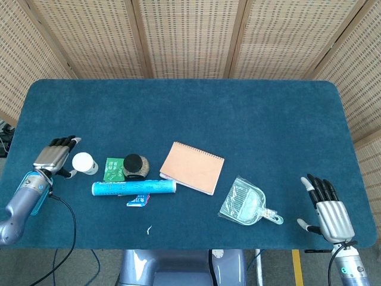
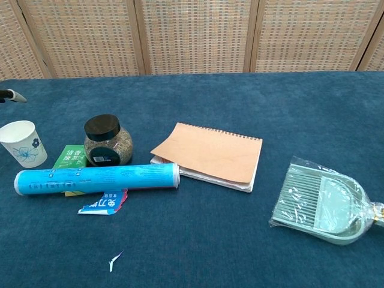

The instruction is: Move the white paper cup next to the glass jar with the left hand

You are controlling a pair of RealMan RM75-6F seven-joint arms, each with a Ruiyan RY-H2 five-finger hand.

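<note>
The white paper cup (image 1: 84, 162) (image 2: 23, 143), printed with a blue flower, stands upright at the table's left. A green packet (image 1: 113, 169) lies between it and the glass jar (image 1: 135, 167) (image 2: 108, 141), which has a black lid. My left hand (image 1: 58, 156) is just left of the cup with its fingers apart, holding nothing; whether it touches the cup I cannot tell. In the chest view only a fingertip (image 2: 14, 96) of it shows at the left edge. My right hand (image 1: 327, 205) rests open near the table's front right corner.
A blue tube (image 1: 133, 188) (image 2: 96, 177) lies in front of the jar, over a torn wrapper (image 1: 137, 200). A tan spiral notebook (image 1: 192, 167) sits at the middle. A pale green dustpan in clear wrap lies right of it. A paper scrap (image 1: 149, 229) is near the front edge.
</note>
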